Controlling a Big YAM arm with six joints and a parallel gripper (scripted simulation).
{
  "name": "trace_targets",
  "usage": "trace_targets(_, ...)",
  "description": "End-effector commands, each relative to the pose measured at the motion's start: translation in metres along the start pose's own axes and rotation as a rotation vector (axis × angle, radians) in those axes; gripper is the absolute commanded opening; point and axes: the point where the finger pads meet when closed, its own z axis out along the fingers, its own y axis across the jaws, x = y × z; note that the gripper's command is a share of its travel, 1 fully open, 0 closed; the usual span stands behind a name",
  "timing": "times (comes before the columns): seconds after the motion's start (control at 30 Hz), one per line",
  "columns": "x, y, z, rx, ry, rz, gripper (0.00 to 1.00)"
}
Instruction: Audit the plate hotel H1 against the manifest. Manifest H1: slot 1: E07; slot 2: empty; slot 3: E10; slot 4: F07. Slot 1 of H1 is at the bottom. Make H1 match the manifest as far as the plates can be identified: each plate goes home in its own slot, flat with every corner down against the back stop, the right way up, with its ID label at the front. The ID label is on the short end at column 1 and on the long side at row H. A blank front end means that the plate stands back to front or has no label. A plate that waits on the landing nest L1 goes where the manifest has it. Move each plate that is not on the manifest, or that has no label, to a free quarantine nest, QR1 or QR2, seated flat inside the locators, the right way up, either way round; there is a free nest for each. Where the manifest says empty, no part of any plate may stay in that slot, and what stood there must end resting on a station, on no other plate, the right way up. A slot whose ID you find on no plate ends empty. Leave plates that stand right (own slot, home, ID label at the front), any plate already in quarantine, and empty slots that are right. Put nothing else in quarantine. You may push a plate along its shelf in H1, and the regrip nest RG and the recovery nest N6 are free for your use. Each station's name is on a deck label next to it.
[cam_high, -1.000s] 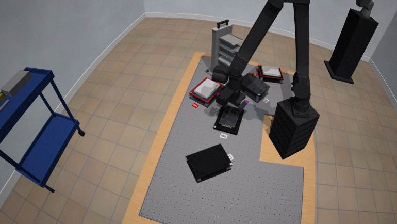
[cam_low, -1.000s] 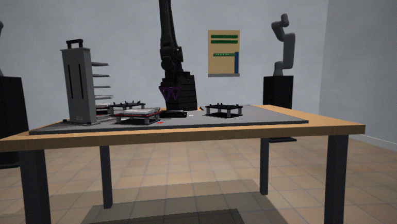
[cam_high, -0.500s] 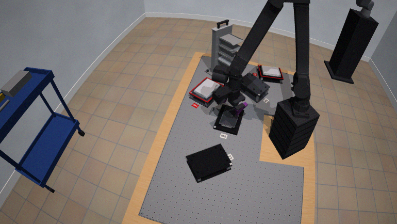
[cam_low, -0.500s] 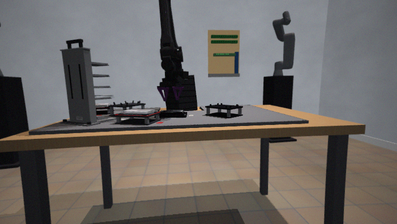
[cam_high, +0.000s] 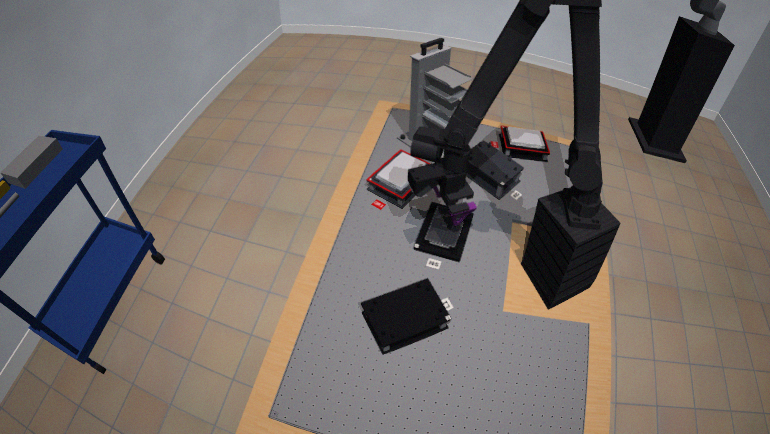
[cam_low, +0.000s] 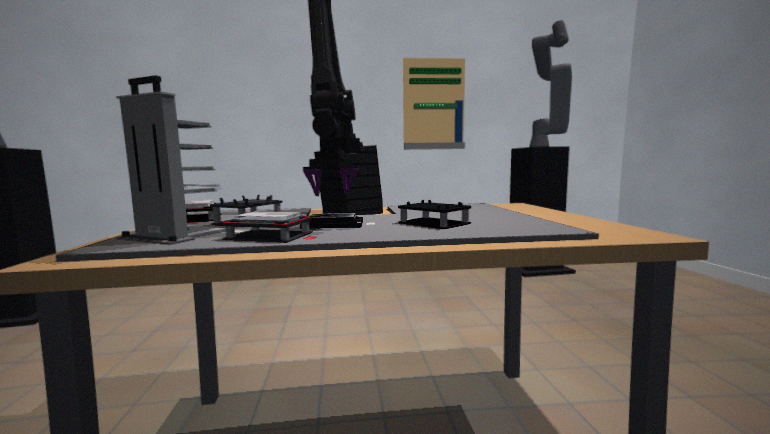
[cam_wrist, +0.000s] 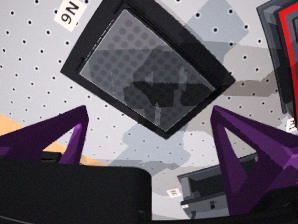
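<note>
My gripper has purple fingers, is open and holds nothing. It hangs a little above a grey translucent plate that lies flat on the black nest N6, apart from the fingers. The N6 deck label lies beside the nest. The plate hotel H1 stands at the back of the deck. Its shelves show grey levels, and I cannot read any labels there. Each of the two red-rimmed quarantine nests holds a plate.
An empty black nest stands at the front of the grey deck. Another black nest lies under the arm. The arm's black base stands to the right. A blue cart is on the floor far left.
</note>
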Motion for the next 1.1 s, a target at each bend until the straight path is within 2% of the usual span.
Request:
trace_targets(0.0, -0.002, -0.0033, -0.0042, 0.007, -0.007, 0.113, 1.0)
trace_targets(1.07, -0.0021, -0.0036, -0.0043, 0.006, -0.009, 0.67, 1.0)
